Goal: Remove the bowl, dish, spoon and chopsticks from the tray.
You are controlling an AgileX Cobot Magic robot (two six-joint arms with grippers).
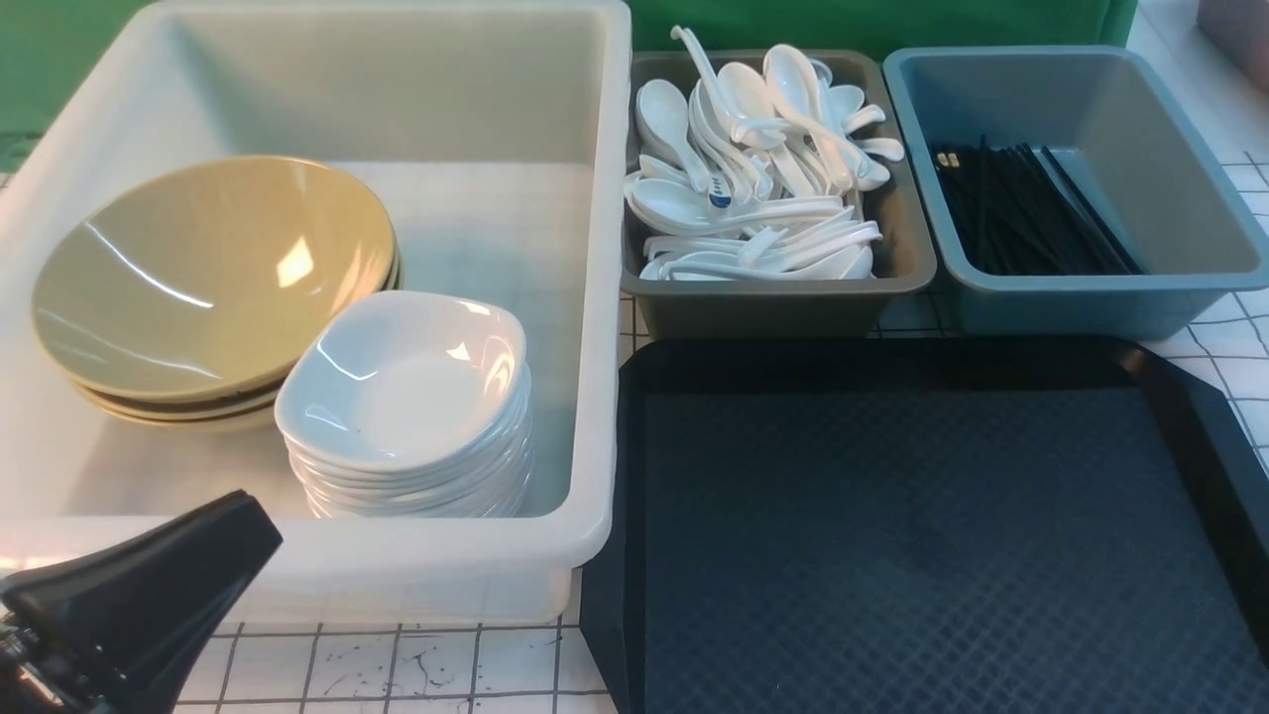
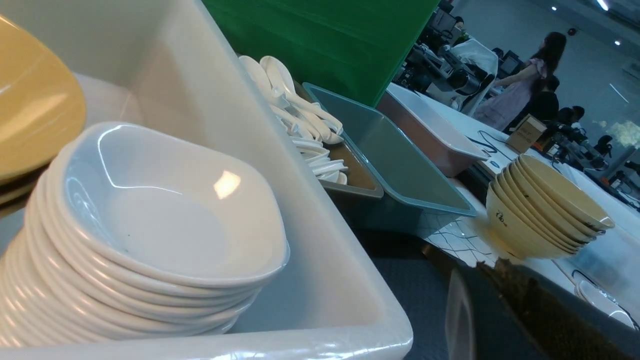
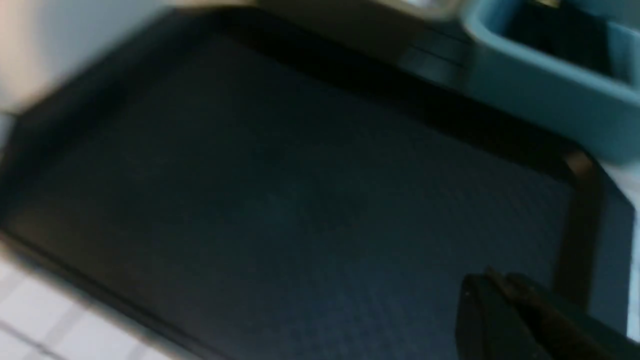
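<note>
Front: tray bare; bowls, dishes in tub, spoons, chopsticks in bins. Looks done; just park. Left wrist: left pincer closed, empty; lift clear of tub rim. Right wrist: right pincer closed, empty; back off without brushing tray.

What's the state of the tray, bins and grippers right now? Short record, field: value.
tray: no tableware on it
white tub: olive-yellow bowls stacked beside white dishes
brown-grey bin: white spoons, piled
blue-grey bin: black chopsticks
left gripper: fingers shut, nothing held
right gripper: fingers shut, nothing held
task: looks done
</note>
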